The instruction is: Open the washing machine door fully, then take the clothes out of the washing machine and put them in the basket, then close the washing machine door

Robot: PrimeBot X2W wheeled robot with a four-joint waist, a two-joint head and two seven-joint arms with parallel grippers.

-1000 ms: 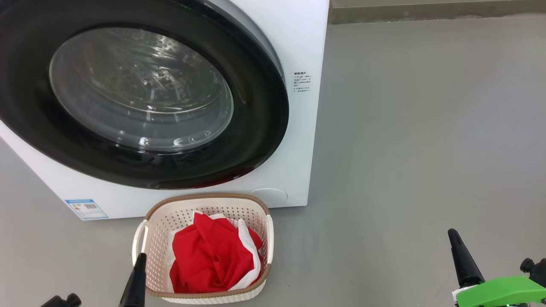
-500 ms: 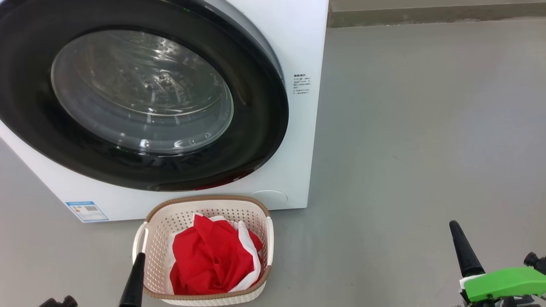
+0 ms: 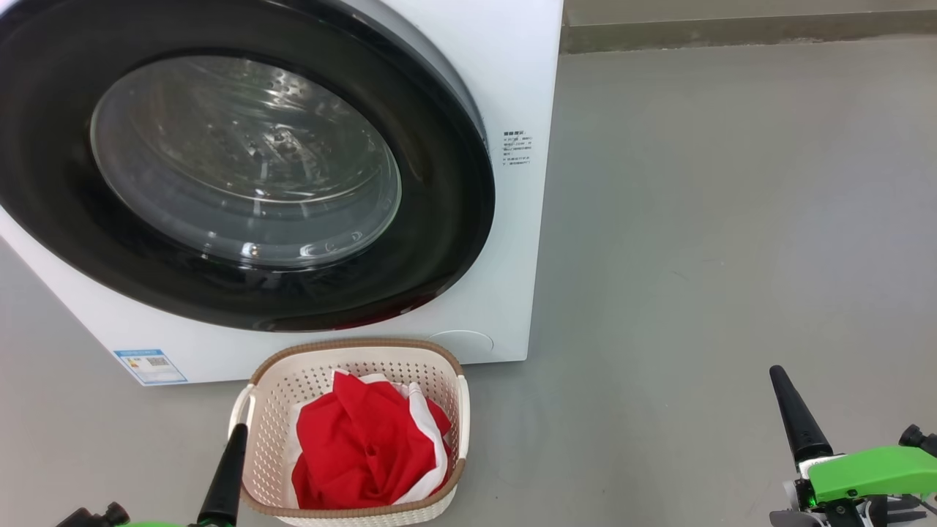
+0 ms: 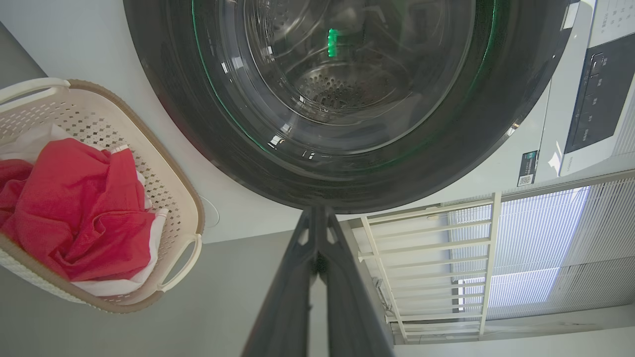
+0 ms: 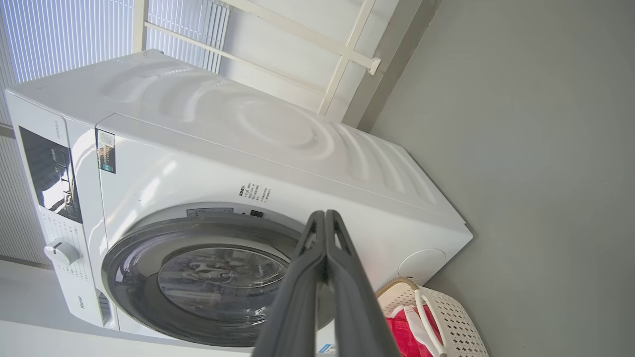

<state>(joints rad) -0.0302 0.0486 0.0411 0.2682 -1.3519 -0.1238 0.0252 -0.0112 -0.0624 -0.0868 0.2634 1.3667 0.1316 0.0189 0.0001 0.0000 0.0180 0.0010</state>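
Grey floor (image 3: pixel 695 219) carries the big white front-loading washing machine (image 3: pixel 523 73), its round black-rimmed glass door (image 3: pixel 439 241) seated shut, the small cream perforated basket (image 3: pixel 351 344) just before it holding the crumpled red-and-white clothes (image 3: pixel 359 446), hence left fingers (image 3: pixel 227 468) and right fingers (image 3: pixel 796 421) hang pressed together, empty, work apparently complete.

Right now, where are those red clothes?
In the head view the red clothes lie bunched inside the basket, which stands on the floor at lower left of centre, right in front of the washing machine, below its round door.
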